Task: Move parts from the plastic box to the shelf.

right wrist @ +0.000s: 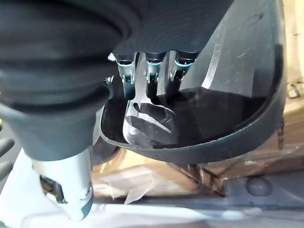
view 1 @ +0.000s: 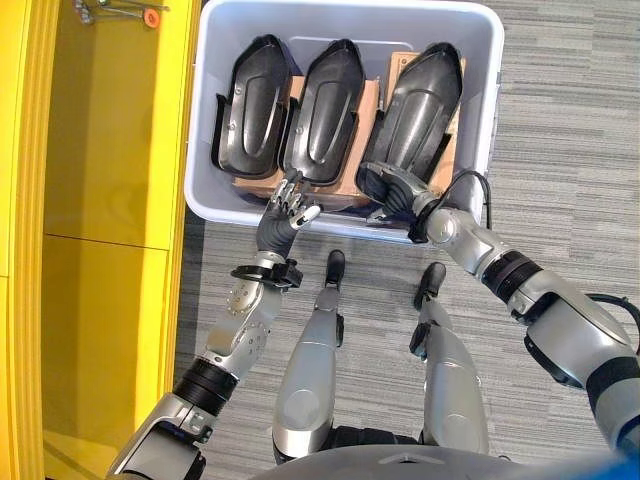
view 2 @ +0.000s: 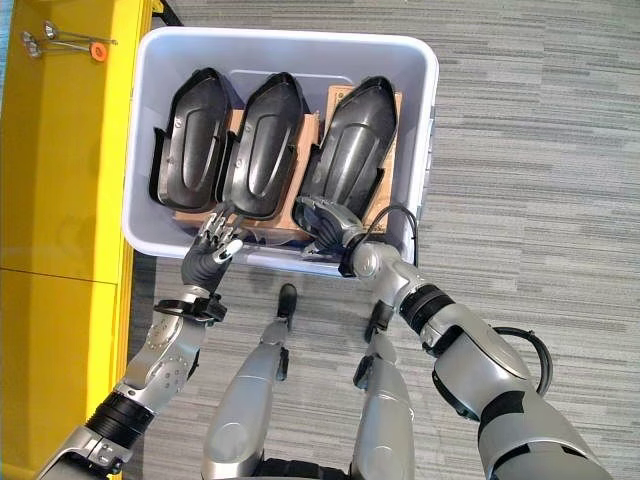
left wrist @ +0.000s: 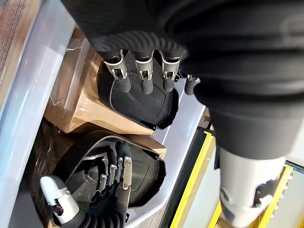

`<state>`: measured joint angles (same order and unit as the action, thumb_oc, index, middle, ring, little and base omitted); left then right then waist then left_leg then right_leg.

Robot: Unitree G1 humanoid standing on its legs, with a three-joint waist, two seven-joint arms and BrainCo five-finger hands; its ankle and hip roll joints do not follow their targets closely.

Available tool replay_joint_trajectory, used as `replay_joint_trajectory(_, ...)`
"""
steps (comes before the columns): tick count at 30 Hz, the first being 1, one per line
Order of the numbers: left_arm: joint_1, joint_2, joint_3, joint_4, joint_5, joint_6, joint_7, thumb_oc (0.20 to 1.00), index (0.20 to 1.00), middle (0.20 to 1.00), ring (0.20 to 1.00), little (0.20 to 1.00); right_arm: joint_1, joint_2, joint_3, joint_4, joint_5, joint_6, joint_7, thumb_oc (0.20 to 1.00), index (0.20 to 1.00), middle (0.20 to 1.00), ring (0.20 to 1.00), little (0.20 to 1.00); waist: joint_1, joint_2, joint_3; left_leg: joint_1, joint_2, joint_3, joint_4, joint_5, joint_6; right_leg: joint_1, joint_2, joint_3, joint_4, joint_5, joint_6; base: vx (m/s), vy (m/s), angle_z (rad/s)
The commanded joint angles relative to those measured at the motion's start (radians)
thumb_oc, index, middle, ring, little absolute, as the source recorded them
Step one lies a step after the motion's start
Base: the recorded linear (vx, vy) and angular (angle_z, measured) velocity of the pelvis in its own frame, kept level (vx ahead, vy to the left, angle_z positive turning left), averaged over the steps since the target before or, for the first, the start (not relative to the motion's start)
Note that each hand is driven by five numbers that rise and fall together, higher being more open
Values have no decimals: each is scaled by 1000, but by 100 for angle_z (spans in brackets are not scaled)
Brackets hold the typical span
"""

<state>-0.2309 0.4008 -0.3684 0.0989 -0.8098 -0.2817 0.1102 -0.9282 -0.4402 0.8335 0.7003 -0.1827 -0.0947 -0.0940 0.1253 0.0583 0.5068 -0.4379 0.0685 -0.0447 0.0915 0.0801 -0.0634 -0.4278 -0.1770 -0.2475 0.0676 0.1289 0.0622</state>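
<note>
3 black molded parts [view 1: 330, 110] side-by-side in pale plastic box [view 1: 480, 110], on cardboard; yellow shelf [view 1: 100, 150] adjacent.

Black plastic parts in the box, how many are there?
3, side by side in the pale plastic box: left black moulded part, middle part, right part under the right hand. Others could be hidden underneath.

Grey striped carpet floor [view 1: 560, 130] under your work area.
You have the pale plastic box [view 1: 487, 90] raised well above the carpet, its left side just beside the yellow shelf [view 1: 110, 150], which stands on the floor along your left edge.
</note>
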Motion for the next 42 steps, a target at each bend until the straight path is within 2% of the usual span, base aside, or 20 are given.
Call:
replay_joint_trajectory(1,40,28,45,-89,29,-58,-27,1000,1000,1000,1000,1000,26,-15,31,-72,-33,-33,31,1000,1000,1000,1000,1000,8,-44,-5,-33,-12,9,55,-68,34,12,-67,16,70,-88,54,0,0,0)
replay_joint_trajectory(6,46,36,55,-89,36,-53,-31,1000,1000,1000,1000,1000,24,-70,22,-141,-36,-40,47,1000,1000,1000,1000,1000,1,-51,-6,-31,-9,9,55,-69,33,13,-65,19,70,-88,54,0,0,0)
replay_joint_trajectory(9,55,43,68,-93,42,-50,-35,1000,1000,1000,1000,1000,29,-164,-41,-250,7,-50,40,1000,1000,1000,1000,1000,-14,-66,-8,-26,-7,13,56,-72,33,17,-63,21,67,-87,55,0,0,0)
replay_joint_trajectory(15,74,46,100,-114,33,-41,-39,1000,1000,1000,1000,1000,78,-325,-213,-466,120,-75,19,1000,1000,1000,1000,1000,-39,-87,-16,-18,-4,17,54,-75,34,20,-59,24,67,-85,57,0,0,0)
replay_joint_trajectory(19,91,51,117,-124,33,-37,-42,1000,1000,1000,1000,1000,143,-385,-336,-585,160,-98,-10,1000,1000,1000,1000,1000,-52,-95,-22,-15,-3,21,56,-79,36,23,-58,26,67,-85,58,0,0,0)
replay_joint_trajectory(23,104,54,134,-133,36,-35,-42,1000,1000,1000,1000,1000,222,-396,-461,-687,193,-125,-38,1000,1000,1000,1000,1000,-63,-99,-26,-16,-4,23,56,-79,38,21,-58,30,67,-83,60,7,0,-3)
replay_joint_trajectory(25,110,52,135,-136,36,-34,-40,1000,1000,1000,1000,1000,250,-379,-495,-712,208,-136,-52,1000,1000,1000,1000,1000,-66,-100,-29,-17,-5,24,56,-79,38,20,-58,31,66,-83,60,0,0,0)
replay_joint_trajectory(31,107,39,131,-125,46,-33,-20,1000,1000,1000,1000,1000,355,-204,-553,-755,245,-159,-96,1000,1000,1000,1000,1000,-75,-96,-30,-17,-4,31,61,-84,42,15,-55,39,71,-88,58,4,-1,-2)
replay_joint_trajectory(35,94,26,116,-109,47,-39,10,1000,1000,1000,1000,1000,366,-72,-522,-707,288,-162,-149,1000,1000,1000,1000,1000,-74,-88,-28,-14,-2,33,67,-89,43,15,-52,42,76,-93,57,4,4,-5)
replay_joint_trajectory(42,84,9,103,-92,54,-40,52,1000,1000,1000,1000,1000,377,45,-465,-664,328,-152,-181,1000,1000,1000,1000,1000,-75,-78,-23,-18,-4,37,71,-89,45,9,-55,48,81,-92,56,0,0,0)
